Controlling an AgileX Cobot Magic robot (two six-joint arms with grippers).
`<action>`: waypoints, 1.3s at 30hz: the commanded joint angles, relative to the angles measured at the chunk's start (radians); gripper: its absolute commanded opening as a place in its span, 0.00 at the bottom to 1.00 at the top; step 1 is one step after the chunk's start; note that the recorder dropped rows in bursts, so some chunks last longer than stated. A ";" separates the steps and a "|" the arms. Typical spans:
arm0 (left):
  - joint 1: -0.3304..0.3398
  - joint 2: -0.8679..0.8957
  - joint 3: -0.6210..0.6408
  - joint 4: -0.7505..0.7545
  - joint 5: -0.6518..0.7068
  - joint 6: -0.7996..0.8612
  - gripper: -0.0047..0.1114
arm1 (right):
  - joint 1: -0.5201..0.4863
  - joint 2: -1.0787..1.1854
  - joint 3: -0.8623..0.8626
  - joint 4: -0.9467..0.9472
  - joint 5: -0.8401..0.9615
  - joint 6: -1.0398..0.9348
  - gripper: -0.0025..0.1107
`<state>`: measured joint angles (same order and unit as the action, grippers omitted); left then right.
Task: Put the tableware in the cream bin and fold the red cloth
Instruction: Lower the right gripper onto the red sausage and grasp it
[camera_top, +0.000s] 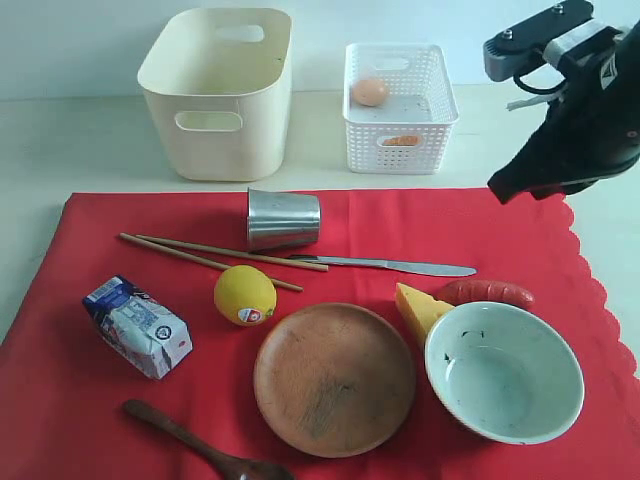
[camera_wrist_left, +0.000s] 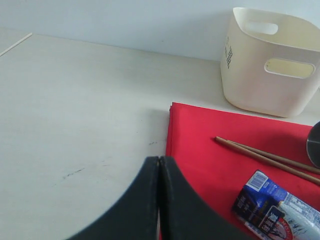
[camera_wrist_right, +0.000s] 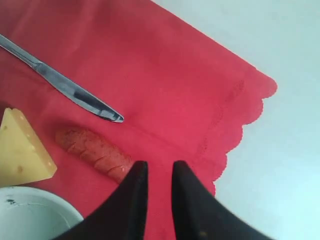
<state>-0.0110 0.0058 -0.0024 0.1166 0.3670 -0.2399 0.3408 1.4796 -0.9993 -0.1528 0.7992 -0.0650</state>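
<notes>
The red cloth (camera_top: 420, 225) lies flat with the tableware on it: a steel tumbler (camera_top: 283, 219) on its side, chopsticks (camera_top: 215, 253), a knife (camera_top: 400, 266), a brown plate (camera_top: 335, 378), a pale bowl (camera_top: 505, 385) and a dark spoon (camera_top: 200, 447). Behind the cloth at the left stands the cream bin (camera_top: 215, 150). My right gripper (camera_wrist_right: 160, 167) hovers over the cloth's scalloped right edge (camera_wrist_right: 235, 125), slightly open and holding nothing, beside the sausage (camera_wrist_right: 95, 150). My left gripper (camera_wrist_left: 159, 160) is shut and empty above the cloth's left edge (camera_wrist_left: 170, 130), out of the exterior view.
A milk carton (camera_top: 137, 326), a lemon (camera_top: 245, 295), a cheese wedge (camera_top: 418, 310) and the sausage (camera_top: 487, 292) also lie on the cloth. The white lattice basket (camera_top: 400, 140) at the back holds an egg (camera_top: 370, 92).
</notes>
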 joint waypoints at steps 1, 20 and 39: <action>0.002 -0.006 0.002 0.004 -0.006 0.000 0.04 | -0.004 0.012 0.005 -0.004 -0.009 -0.020 0.18; 0.002 -0.006 0.002 0.004 -0.006 0.000 0.04 | -0.186 0.235 0.003 0.468 0.018 -0.640 0.19; 0.002 -0.006 0.002 0.004 -0.006 0.000 0.04 | -0.186 0.363 0.003 0.566 -0.013 -0.831 0.47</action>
<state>-0.0110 0.0058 -0.0024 0.1166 0.3670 -0.2399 0.1605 1.8369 -0.9971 0.3924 0.7939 -0.8525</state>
